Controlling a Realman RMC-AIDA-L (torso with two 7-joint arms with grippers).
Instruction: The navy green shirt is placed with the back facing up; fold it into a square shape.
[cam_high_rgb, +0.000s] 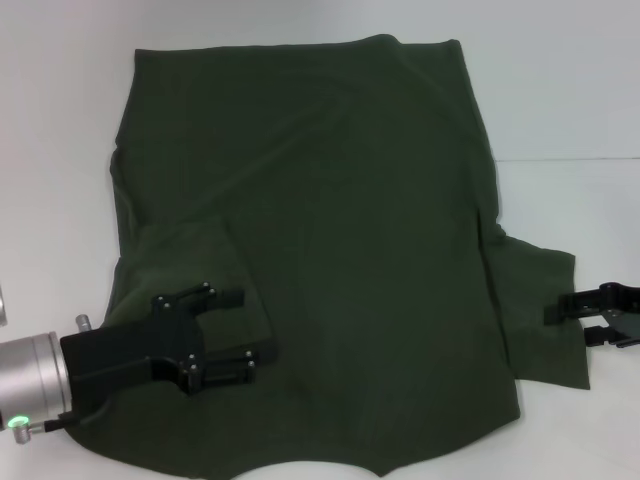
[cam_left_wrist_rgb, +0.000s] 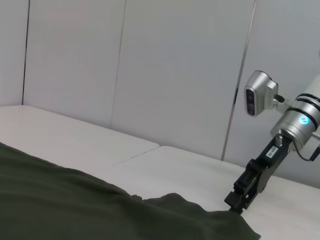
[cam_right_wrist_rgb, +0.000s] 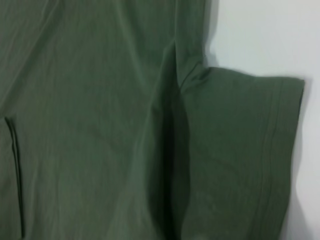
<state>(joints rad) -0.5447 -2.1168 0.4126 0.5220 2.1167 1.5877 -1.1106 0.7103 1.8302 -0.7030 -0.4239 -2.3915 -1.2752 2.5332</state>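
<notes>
One navy green shirt (cam_high_rgb: 330, 250) lies spread flat across the white table (cam_high_rgb: 560, 90), soft plain knit with gentle creases. Its left sleeve is folded in over the body; its right sleeve sticks out flat, hem stitched in a double line. I have two pincers here. My left gripper (cam_high_rgb: 240, 330) sits over the shirt's folded sleeve, fingers spread wide, holding nothing. My right gripper (cam_high_rgb: 565, 322) is at the edge of the shirt's right sleeve, fingers parted, gripping nothing I can see.
</notes>
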